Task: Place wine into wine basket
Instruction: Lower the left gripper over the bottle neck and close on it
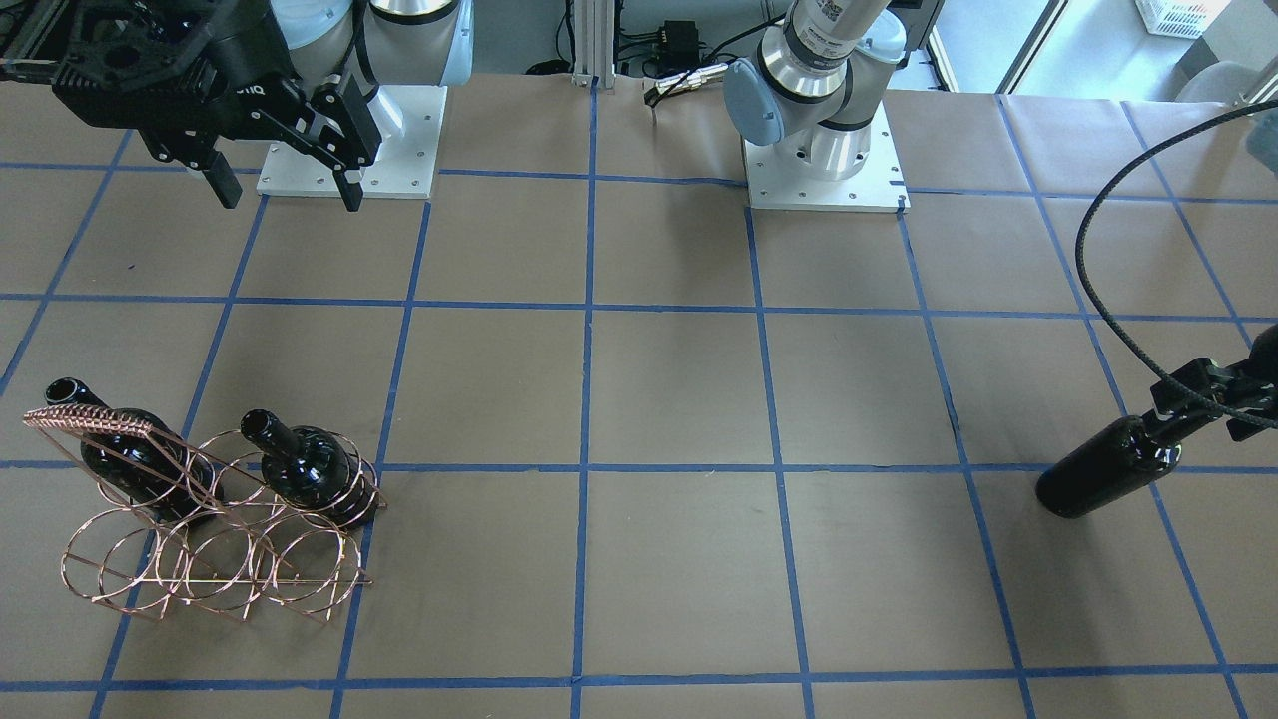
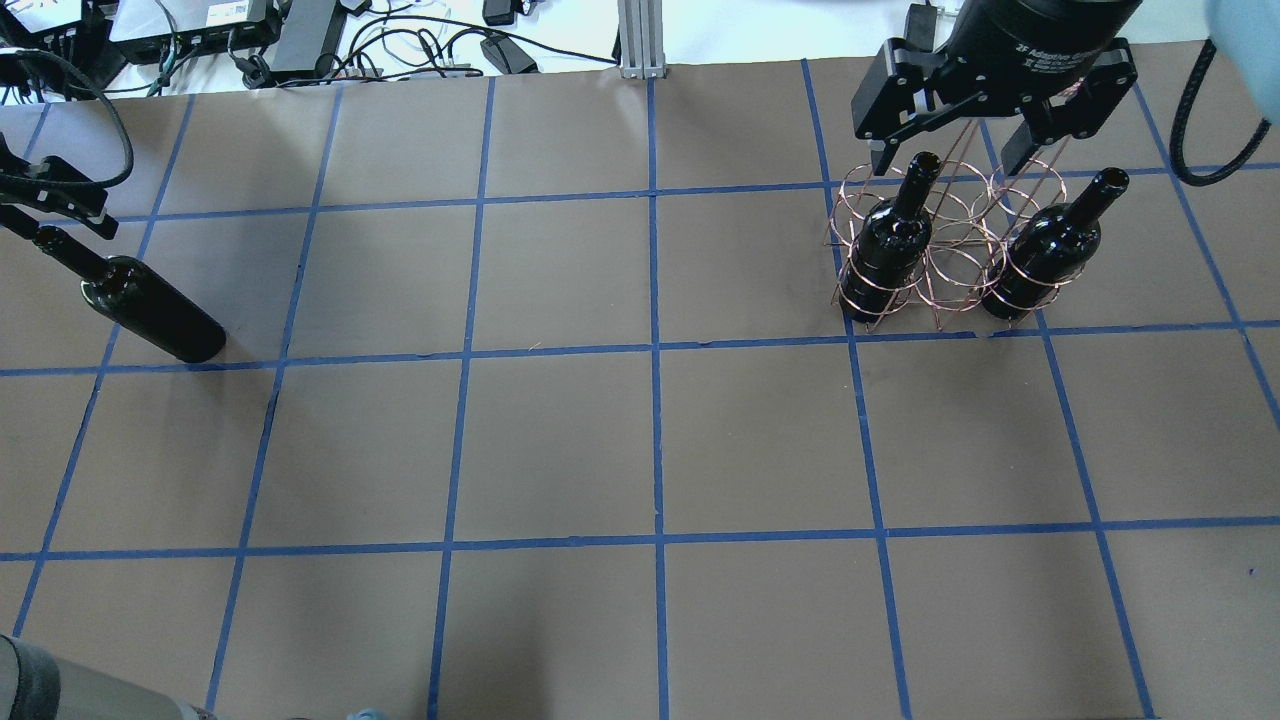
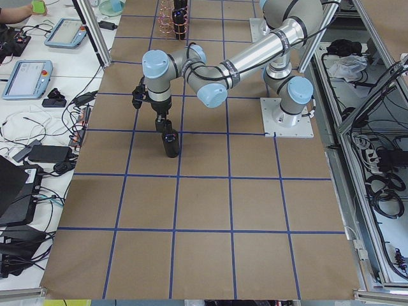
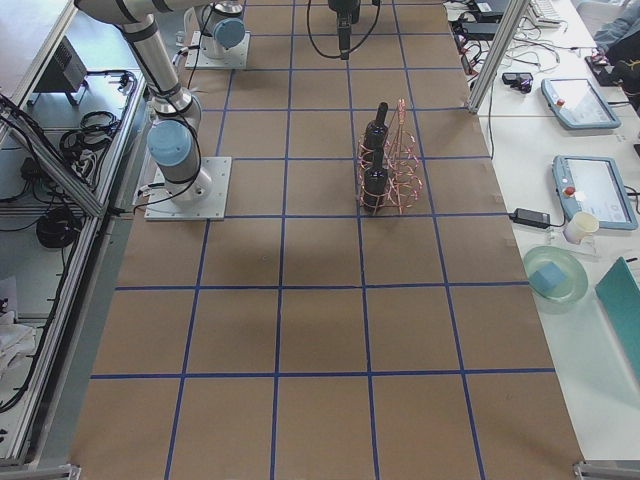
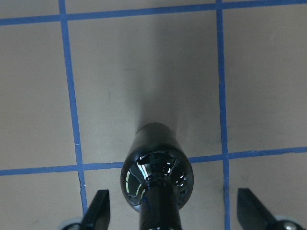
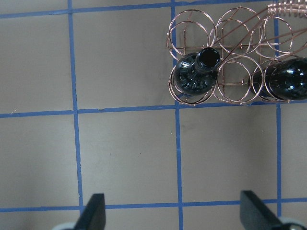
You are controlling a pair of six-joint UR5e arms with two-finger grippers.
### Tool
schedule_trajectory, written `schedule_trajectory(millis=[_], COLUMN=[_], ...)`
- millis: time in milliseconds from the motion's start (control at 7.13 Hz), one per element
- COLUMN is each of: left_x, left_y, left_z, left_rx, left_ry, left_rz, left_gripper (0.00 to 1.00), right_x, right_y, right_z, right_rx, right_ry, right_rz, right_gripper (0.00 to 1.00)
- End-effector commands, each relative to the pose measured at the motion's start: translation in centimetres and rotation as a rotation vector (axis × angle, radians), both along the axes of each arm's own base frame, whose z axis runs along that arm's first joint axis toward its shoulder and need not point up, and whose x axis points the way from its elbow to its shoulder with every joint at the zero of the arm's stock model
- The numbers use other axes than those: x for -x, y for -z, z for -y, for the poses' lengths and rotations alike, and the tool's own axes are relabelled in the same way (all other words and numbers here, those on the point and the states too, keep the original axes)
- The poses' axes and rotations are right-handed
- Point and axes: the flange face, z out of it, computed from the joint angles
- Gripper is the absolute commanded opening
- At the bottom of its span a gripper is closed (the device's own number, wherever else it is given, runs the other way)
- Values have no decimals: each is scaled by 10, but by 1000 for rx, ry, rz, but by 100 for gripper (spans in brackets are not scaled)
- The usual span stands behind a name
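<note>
One basket [image 1: 215,559] holds two bottles [image 2: 885,255]; third bottle [image 2: 150,310] upright between spread left gripper [image 5: 172,201]; right gripper [image 1: 290,198] spread, empty.

three wine bottles [image 2: 150,318] [image 2: 884,256] [image 2: 1046,256], one wine basket [image 1: 88,420]

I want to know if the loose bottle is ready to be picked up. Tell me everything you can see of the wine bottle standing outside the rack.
The wine bottle is glossy, almost black glass with no label: a cylindrical body, rounded shoulder and slim neck. It appears to stand upright on the paper-covered table, its base by a blue tape line. The open left gripper straddles its neck; in the wrist view both fingers stand clear of the glass.
</note>
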Motion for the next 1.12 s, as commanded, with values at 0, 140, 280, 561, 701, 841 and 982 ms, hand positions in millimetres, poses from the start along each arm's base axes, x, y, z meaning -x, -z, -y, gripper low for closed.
schedule_trajectory(millis=[0,140,280,561,701,841,982], left_x=[0,-2,-3,-5,-5,-6,-6], left_y=[9,11,12,12,12,12,13], left_z=[-1,0,-1,-2,-2,-1,0], left_rx=[-22,-27,-34,-49,-50,-47,-49], left_ry=[2,16,17,19,19,19,19], left_rz=[-3,5,13,29,32,34,31], left_gripper=[76,76,76,71,71,68,64], right_x=[0,0,0,0,0,0,0], right_y=[0,0,0,0,0,0,0], right_z=[0,0,0,0,0,0,0], right_rx=[0,0,0,-2,0,0,0], right_ry=[0,0,0,1,1,1,1], right_rz=[0,0,0,0,0,0,0], right_gripper=[100,100,100,100,100,100,100])
